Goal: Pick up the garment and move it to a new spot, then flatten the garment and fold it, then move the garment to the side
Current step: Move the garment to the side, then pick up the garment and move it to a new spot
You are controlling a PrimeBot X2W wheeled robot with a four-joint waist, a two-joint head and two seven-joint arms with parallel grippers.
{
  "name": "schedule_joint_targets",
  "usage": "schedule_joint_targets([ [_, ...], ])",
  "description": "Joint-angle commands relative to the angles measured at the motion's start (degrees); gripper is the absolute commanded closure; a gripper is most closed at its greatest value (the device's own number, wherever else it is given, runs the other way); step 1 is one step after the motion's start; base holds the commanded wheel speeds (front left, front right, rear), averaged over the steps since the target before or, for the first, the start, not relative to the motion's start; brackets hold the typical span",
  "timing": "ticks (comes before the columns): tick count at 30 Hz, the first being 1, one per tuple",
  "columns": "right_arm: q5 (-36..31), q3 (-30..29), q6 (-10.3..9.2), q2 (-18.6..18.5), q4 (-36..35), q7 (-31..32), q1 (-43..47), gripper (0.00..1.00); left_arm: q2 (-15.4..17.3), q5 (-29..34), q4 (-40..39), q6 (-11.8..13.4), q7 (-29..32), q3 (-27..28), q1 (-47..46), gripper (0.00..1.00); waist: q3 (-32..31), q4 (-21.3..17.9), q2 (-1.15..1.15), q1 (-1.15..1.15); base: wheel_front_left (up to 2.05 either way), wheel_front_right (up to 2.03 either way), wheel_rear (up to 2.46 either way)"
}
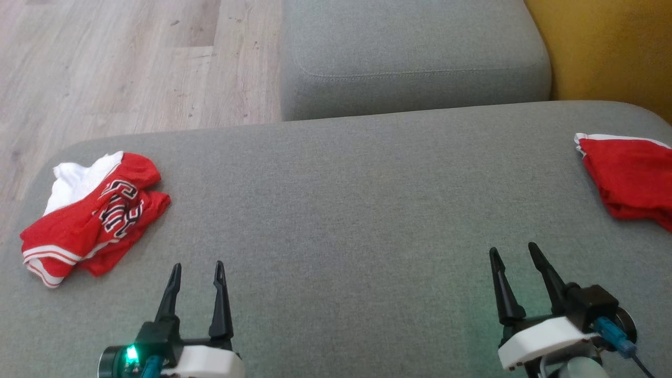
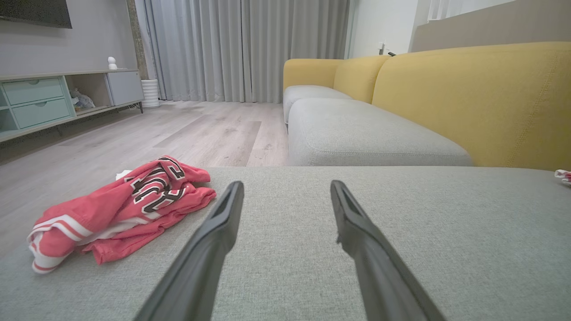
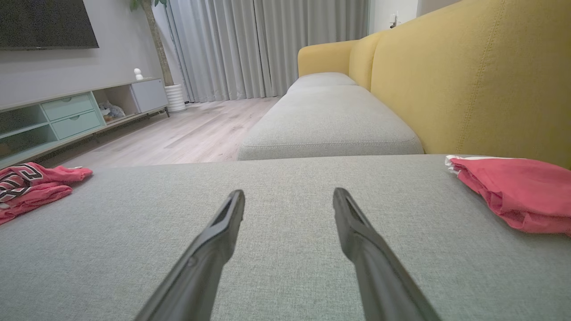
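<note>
The garment (image 1: 97, 215) lies crumpled near the left edge of the grey cushion (image 1: 336, 210). It is red with white parts and black lettering. Its long axis runs diagonally, with the striped hem at the near left and the bunched end pointing away to the right. Nothing lies on it or between it and the left gripper (image 1: 198, 264), which is near it on the right, jaws apart. The right gripper (image 1: 513, 247), jaws also apart, is well away. A folded red cloth (image 1: 630, 178) lies at the cushion's right edge. Beyond are a second cushion (image 1: 415, 58), a yellow backrest (image 1: 609, 47) and the floor (image 1: 131, 63).
</note>
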Motion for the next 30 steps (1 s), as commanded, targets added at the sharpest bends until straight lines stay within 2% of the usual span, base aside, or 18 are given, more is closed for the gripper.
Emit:
schedule_joint_targets([
  [1,-0.4,1.4,0.39,0.0,-1.6,-0.6,-1.7,0.00,0.0,0.3,-1.6,-0.1,-0.1,1.9,-1.9,0.00,0.0,0.0,0.00,0.00,0.00,0.00,0.00],
  [5,-0.2,1.2,0.39,-0.1,-1.5,-0.6,-1.7,0.00,0.0,0.3,-1.5,0.0,-0.1,1.6,-1.9,0.00,0.1,0.3,0.00,0.00,0.00,0.00,0.00],
  [9,-0.1,0.7,0.39,-0.2,-1.5,-0.6,-1.4,0.00,0.0,0.5,-1.9,0.4,-0.1,1.3,-2.6,0.00,0.7,2.4,0.00,0.00,0.00,0.00,0.00],
  [13,0.0,0.5,0.39,-0.4,-1.8,-0.6,-1.4,0.00,0.0,0.4,-1.8,0.8,-0.1,1.4,-2.8,0.00,1.2,6.5,0.00,0.00,0.00,0.00,0.00],
  [23,-0.3,1.9,0.39,0.0,-2.1,-0.6,-3.1,0.00,0.0,2.0,-2.4,0.9,-0.1,4.7,-2.9,0.00,3.4,19.6,0.00,0.00,0.00,0.00,0.00],
  [30,-0.5,2.4,0.39,-0.4,-1.8,-0.6,-3.4,0.00,0.0,1.9,-3.5,0.8,-0.1,6.8,-3.0,0.00,5.2,25.2,0.00,0.00,0.00,0.00,0.00],
])
